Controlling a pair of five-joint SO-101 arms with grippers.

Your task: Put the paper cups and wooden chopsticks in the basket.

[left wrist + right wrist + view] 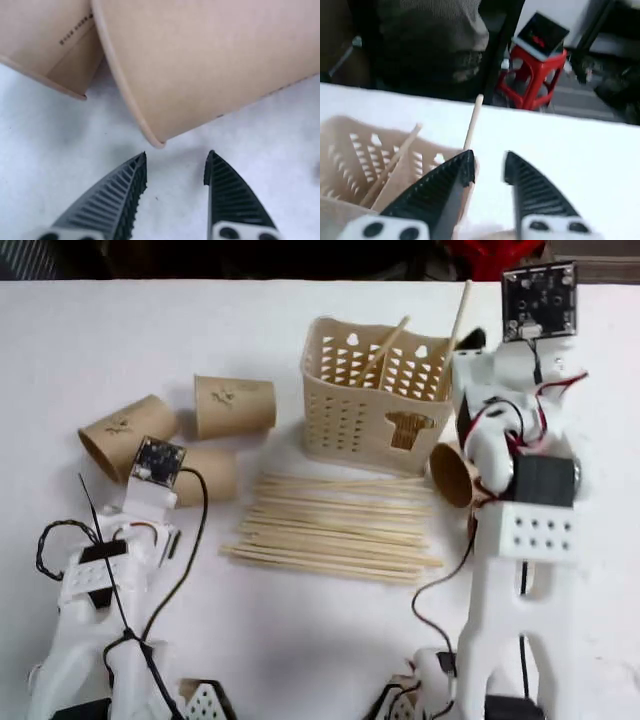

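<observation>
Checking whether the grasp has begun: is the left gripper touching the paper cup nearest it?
Apart. The left wrist view shows the left gripper open, both fingertips short of the rim of the paper cup, bare table between.

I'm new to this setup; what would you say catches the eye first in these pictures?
Probably the cream basket standing mid-table with two chopsticks leaning out of it, and the broad pile of wooden chopsticks lying on the table just in front of it. After that, three paper cups lie on their sides on the left arm's side, where the left claw is open, facing the rim of one of them.
</observation>
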